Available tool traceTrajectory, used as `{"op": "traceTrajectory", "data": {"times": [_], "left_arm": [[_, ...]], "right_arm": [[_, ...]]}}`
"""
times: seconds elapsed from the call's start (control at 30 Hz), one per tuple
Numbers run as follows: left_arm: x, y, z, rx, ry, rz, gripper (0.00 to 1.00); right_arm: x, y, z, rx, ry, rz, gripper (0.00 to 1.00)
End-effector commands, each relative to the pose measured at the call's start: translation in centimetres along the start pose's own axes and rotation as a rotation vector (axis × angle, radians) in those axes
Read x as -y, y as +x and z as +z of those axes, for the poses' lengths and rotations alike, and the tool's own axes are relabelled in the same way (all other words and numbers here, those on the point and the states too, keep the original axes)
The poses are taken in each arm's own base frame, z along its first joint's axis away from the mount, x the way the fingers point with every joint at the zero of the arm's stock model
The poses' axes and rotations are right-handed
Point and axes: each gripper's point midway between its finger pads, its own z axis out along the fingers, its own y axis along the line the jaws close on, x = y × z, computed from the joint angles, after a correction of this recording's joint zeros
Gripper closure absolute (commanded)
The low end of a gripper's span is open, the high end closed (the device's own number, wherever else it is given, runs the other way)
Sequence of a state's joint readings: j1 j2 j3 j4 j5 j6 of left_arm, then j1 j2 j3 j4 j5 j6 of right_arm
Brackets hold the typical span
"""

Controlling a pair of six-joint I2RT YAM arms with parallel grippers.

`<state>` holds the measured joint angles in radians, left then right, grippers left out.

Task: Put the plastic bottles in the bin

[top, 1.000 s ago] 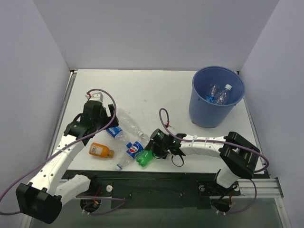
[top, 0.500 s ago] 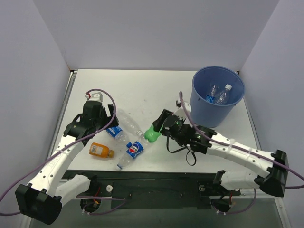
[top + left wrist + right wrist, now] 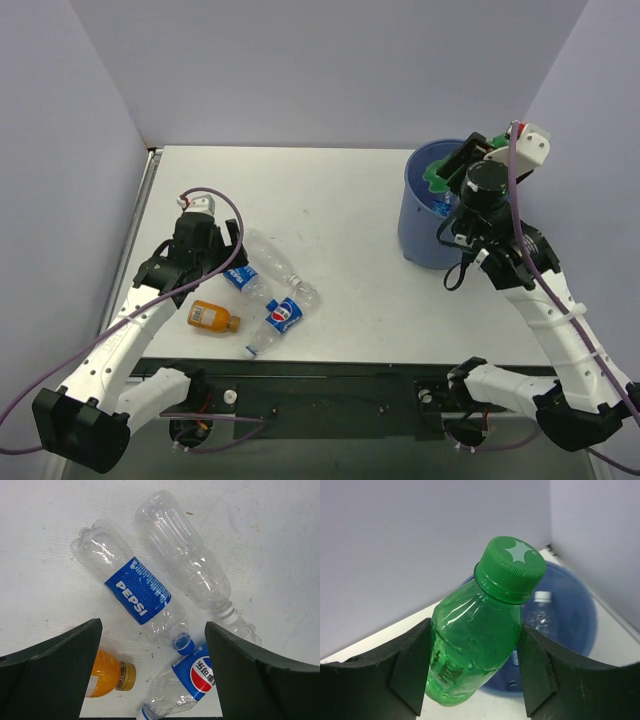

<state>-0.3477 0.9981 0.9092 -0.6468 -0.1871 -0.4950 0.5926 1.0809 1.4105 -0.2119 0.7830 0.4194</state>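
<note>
The blue bin (image 3: 424, 236) stands at the far right; a clear bottle (image 3: 539, 614) lies inside it. My right gripper (image 3: 451, 168) is shut on the green bottle (image 3: 475, 645) and holds it over the bin's near rim (image 3: 576, 621). My left gripper (image 3: 221, 257) is open and empty, hovering over a cluster at the left: a Pepsi-labelled bottle (image 3: 138, 593), a clear unlabelled bottle (image 3: 188, 566), a second Pepsi bottle (image 3: 193, 680) and a stubby orange bottle (image 3: 102, 680). The same cluster shows in the top view: orange bottle (image 3: 212, 317), second Pepsi bottle (image 3: 281, 316).
White table top (image 3: 330, 200) with pale grey walls on three sides. The table's front edge and black rail (image 3: 330, 375) run just below the bottle cluster. Purple cables loop off both arms.
My right arm has lifted the green bottle from the table front and swung it right and up over the bin. The left arm and the other bottles have not moved.
</note>
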Motion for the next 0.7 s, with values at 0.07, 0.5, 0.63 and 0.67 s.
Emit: {"op": "traceTrajectory", "data": {"times": [0.07,0.5,0.63,0.67], "left_arm": [[-0.2,-0.6,-0.3,0.029,-0.014,-0.012,0.05],[-0.4,-0.7,-0.3,0.037,-0.024,-0.017,0.05],[-0.9,-1.6,-0.9,0.084,-0.049,-0.047,0.05],[-1.0,-1.7,-0.9,0.096,-0.053,-0.057,0.05]], "right_arm": [[4.8,0.0,4.8,0.017,0.182,-0.063,0.57],[-0.8,1.7,3.5,-0.116,-0.047,-0.171,0.07],[-6.9,8.6,0.5,-0.274,-0.350,-0.264,0.08],[-7.9,9.8,-0.1,-0.305,-0.401,-0.266,0.09]]}}
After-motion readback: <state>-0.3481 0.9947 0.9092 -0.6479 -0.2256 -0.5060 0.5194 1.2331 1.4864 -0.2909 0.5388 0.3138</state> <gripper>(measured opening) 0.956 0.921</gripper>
